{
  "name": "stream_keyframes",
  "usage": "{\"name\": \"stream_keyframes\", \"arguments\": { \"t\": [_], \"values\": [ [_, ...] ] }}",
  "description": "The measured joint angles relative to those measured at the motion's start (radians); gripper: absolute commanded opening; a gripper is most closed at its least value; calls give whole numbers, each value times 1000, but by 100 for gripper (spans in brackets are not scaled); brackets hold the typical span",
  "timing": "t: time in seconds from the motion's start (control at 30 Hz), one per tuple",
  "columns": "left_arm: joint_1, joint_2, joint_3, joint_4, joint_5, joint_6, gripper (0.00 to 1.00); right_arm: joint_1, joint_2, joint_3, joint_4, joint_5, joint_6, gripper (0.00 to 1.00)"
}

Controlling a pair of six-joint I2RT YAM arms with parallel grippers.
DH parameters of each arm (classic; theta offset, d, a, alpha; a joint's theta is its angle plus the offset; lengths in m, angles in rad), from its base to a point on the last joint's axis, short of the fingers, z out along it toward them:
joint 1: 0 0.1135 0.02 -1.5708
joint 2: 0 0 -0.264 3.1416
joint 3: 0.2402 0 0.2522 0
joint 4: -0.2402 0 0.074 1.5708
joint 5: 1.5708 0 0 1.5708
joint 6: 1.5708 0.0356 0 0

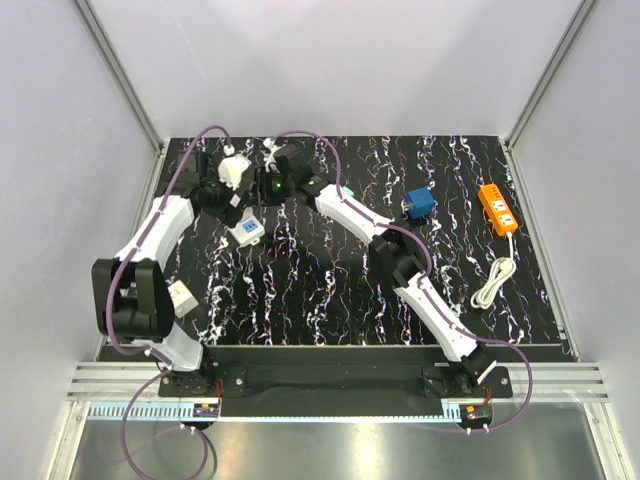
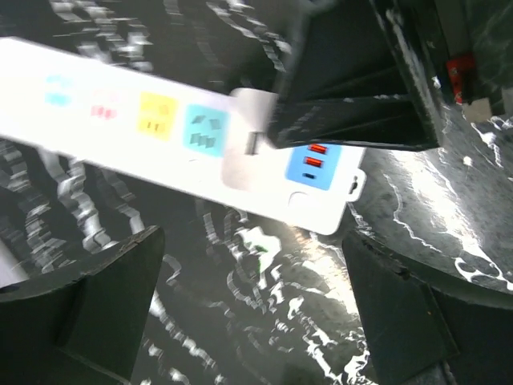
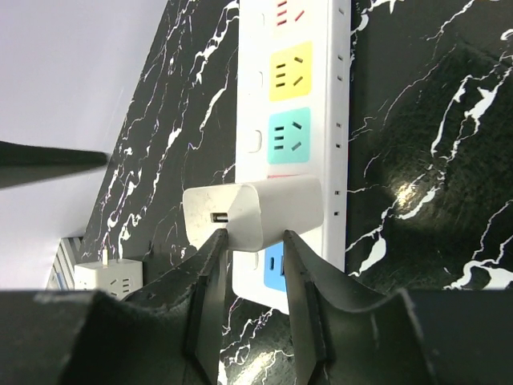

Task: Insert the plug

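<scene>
A long white power strip [image 3: 300, 72] with coloured sockets lies on the black marbled table at the back left. The plug [image 3: 264, 208], a white charger cube with a USB port, stands on the strip between the green and blue sockets. My right gripper [image 3: 252, 241] is shut on the plug's near edge, with both fingertips touching it. In the left wrist view the strip [image 2: 136, 120] runs across the top, and the right gripper's dark fingers [image 2: 353, 88] cover the plug [image 2: 244, 152]. My left gripper [image 2: 252, 273] is wide open over bare table beside the strip's blue end. From above, the left gripper [image 1: 222, 185] and right gripper [image 1: 270, 180] meet there.
A white adapter cube [image 1: 182, 297] sits near the left arm, and the white strip's blue end shows in front of the grippers. A blue box [image 1: 420, 203], an orange power strip [image 1: 497, 208] and its coiled white cable [image 1: 492, 283] lie at the right. Walls enclose three sides.
</scene>
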Motion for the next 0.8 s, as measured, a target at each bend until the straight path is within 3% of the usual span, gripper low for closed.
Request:
{"name": "stream_keyframes", "arguments": {
  "t": [0.17,0.3,0.5,0.53,0.6,0.67,0.7,0.73,0.8],
  "values": [
    [-1,-121,-60,79,-133,-85,99,9,2,3,-1,14,-10,38],
    [-1,-209,-127,204,-343,-275,99,13,2,3,-1,26,-23,39],
    [47,-117,119,117,-371,-468,97,15,2,5,-2,41,-40,40],
    [53,-103,142,117,-357,-485,85,15,2,7,-5,41,-42,40],
    [66,-95,147,105,-314,-524,34,16,2,11,-12,42,-47,40],
    [72,-85,146,76,-261,-551,20,16,2,14,-16,42,-53,40],
    [72,-77,146,64,-235,-563,6,16,2,15,-17,42,-55,40],
    [72,-68,146,57,-213,-576,1,16,2,15,-17,41,-56,41],
    [72,-43,146,44,-169,-596,0,16,2,15,-17,41,-59,41]
  ]
}}
